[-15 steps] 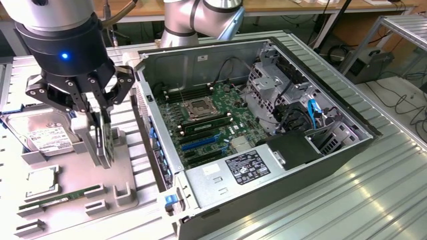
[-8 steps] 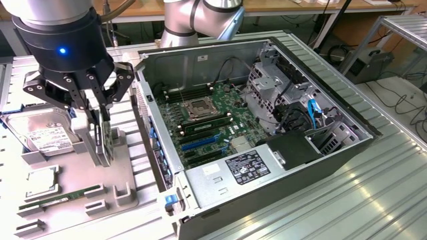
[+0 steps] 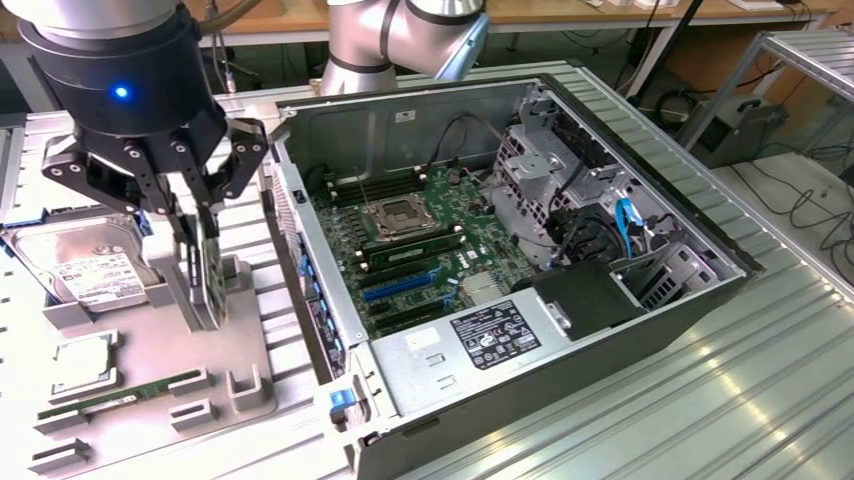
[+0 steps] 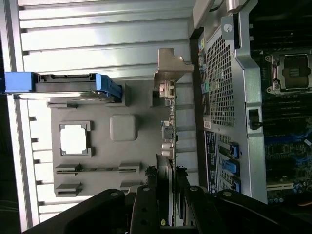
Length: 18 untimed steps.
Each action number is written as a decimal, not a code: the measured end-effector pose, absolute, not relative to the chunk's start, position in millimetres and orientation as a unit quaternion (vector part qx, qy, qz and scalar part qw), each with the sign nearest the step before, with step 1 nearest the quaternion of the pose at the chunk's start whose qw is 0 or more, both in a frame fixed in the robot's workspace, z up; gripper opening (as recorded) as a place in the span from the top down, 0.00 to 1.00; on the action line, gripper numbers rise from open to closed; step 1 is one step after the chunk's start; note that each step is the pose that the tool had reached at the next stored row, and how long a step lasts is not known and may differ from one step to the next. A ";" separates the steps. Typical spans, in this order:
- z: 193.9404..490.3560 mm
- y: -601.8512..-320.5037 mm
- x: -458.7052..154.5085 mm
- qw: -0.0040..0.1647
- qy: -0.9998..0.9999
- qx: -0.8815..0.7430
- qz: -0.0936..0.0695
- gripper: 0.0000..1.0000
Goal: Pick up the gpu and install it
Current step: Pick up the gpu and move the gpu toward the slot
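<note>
- My gripper hangs over the grey tray, at the exterior view's left, beside the open case.
- My jaws are closed on the gpu, one finger on each flat face, gripping near its upper edge.
- The gpu stands upright on its edge, thin and dark. Its lower edge sits at the tray's holder, and I cannot tell whether it has cleared the slot.
- From the wrist, the gpu shows edge-on between my fingers, its metal bracket at the far end.
- A drive lies on the tray just beside me, on the side away from the case.
- A CPU and a RAM stick lie on the tray's near part, apart from the gpu.
- Inside the case the board lies bare, with blue slots near its lower end.
</note>
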State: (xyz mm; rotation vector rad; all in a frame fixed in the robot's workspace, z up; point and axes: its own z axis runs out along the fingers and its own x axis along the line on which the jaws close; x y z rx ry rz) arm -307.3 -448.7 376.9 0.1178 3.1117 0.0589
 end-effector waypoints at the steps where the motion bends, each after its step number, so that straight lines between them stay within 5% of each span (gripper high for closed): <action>1: 377.5 -448.7 -307.3 0.014 0.999 0.038 0.019 0.74; 18: 387.9 -448.7 -307.3 0.014 0.999 0.038 0.019 0.74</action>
